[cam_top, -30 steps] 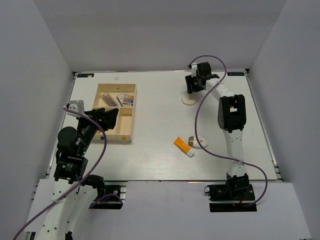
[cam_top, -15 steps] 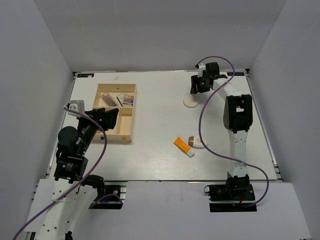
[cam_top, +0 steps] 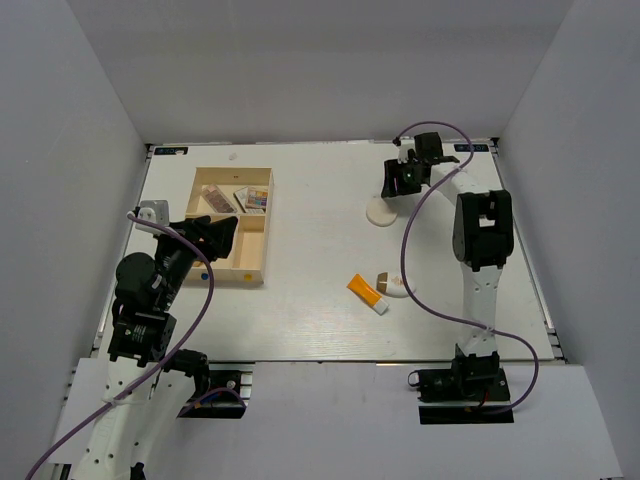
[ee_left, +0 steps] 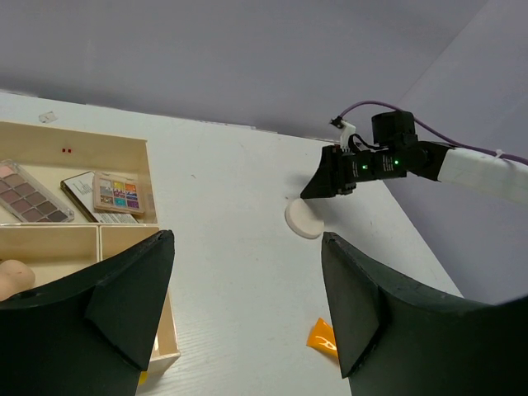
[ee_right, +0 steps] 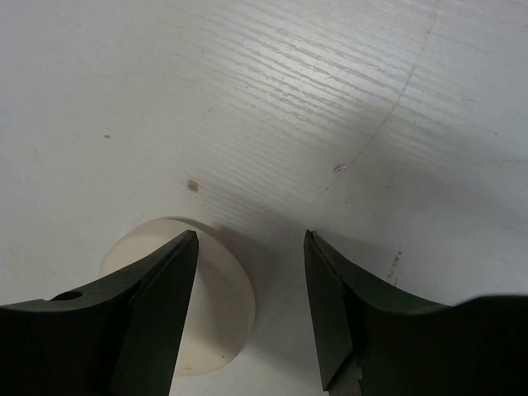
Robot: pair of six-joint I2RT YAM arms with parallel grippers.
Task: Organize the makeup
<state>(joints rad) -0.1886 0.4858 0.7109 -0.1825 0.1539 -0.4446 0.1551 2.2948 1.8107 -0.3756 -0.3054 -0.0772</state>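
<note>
Creamy-white round disc (ee_right: 210, 305) lies flat beneath the right jaws; those are part open, the left pair gapes wide.

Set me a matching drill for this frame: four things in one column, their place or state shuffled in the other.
Things:
1. orange tube
2. round white disc
3. colourful eyeshadow palette
4. left gripper

Places or states:
A. open, above the wooden box
B. in the box's far compartment
C. on the table at the fingertips of the right gripper
D. on the bare table beside a white oval item

Pairs: 1-D, 2-C, 3-B, 4-A.
</note>
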